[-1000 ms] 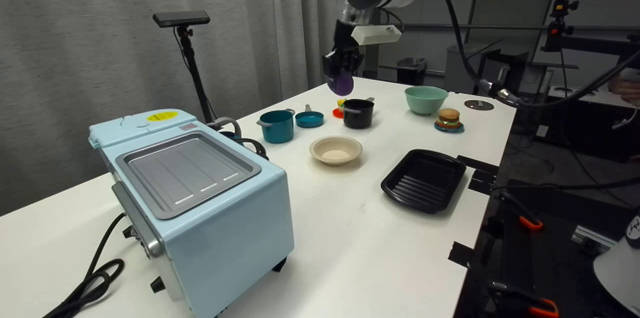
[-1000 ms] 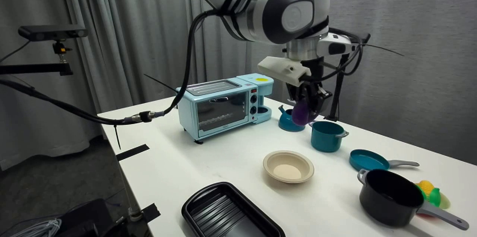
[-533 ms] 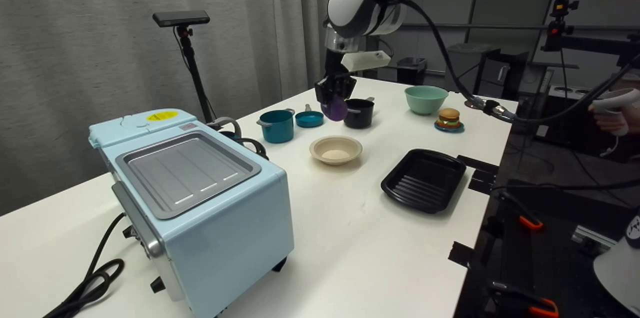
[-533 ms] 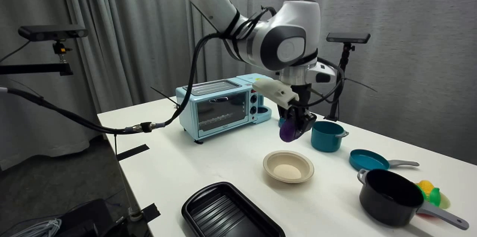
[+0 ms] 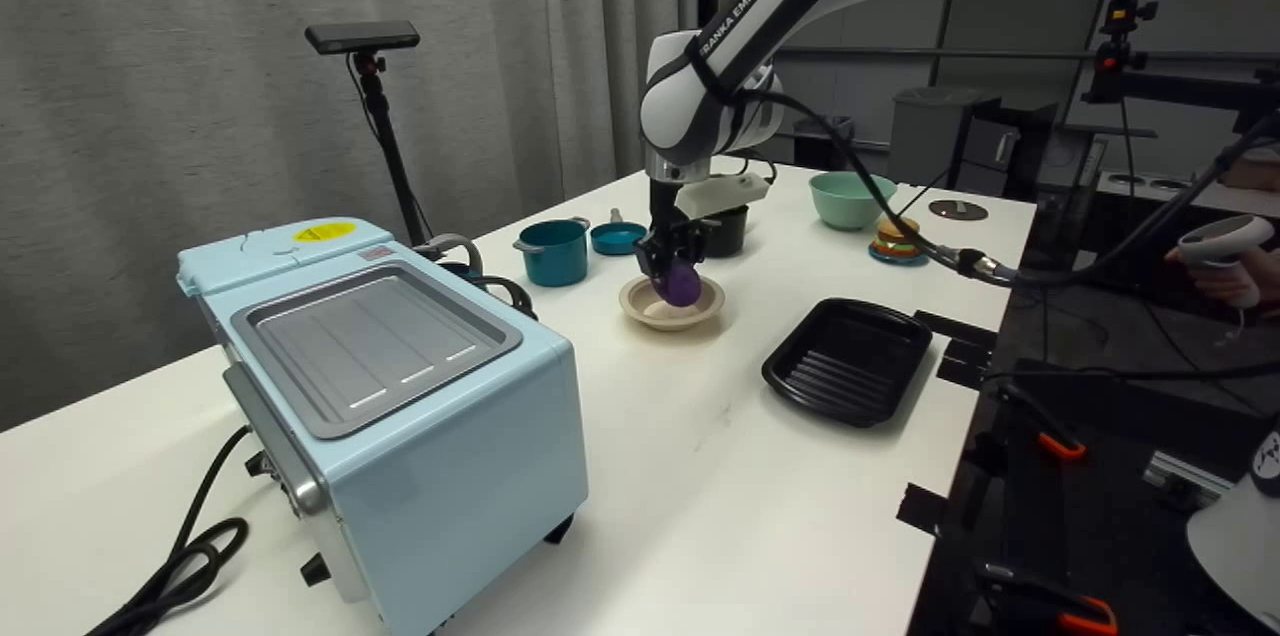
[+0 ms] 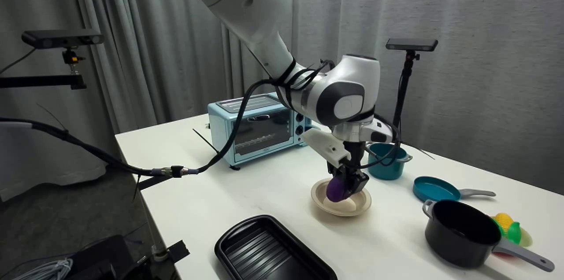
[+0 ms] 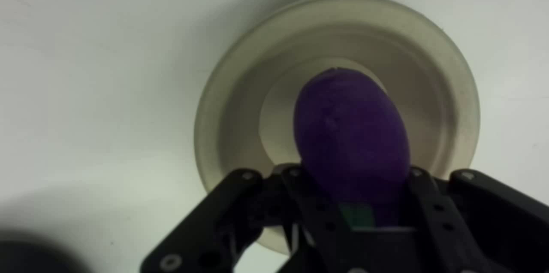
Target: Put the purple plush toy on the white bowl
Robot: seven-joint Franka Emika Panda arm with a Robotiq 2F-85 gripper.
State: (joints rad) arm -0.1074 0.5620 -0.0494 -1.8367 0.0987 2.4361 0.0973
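Note:
The purple plush toy (image 5: 679,284) is a rounded dark purple lump with a bit of green at its held end. It also shows in an exterior view (image 6: 336,189) and the wrist view (image 7: 351,131). My gripper (image 7: 356,174) is shut on it, one finger on each side. The white bowl (image 7: 240,62), shallow and cream, lies right below the toy; it also shows in both exterior views (image 5: 640,308) (image 6: 318,198). The toy is over the bowl's inside, at or just above rim height. I cannot tell whether it touches the bowl. It hides part of the bowl's bottom.
A teal pot (image 6: 384,167), a teal pan (image 6: 434,188) and a black pot (image 6: 460,238) stand near the bowl. A black ribbed tray (image 5: 850,361) lies on the table's other side. A blue toaster oven (image 5: 400,396), a green bowl (image 5: 850,199) and a toy burger (image 5: 890,241) stand farther off.
My gripper, holding the purple toy, has come almost straight down from high up near the pots to right over the white bowl. The bowl has not moved.

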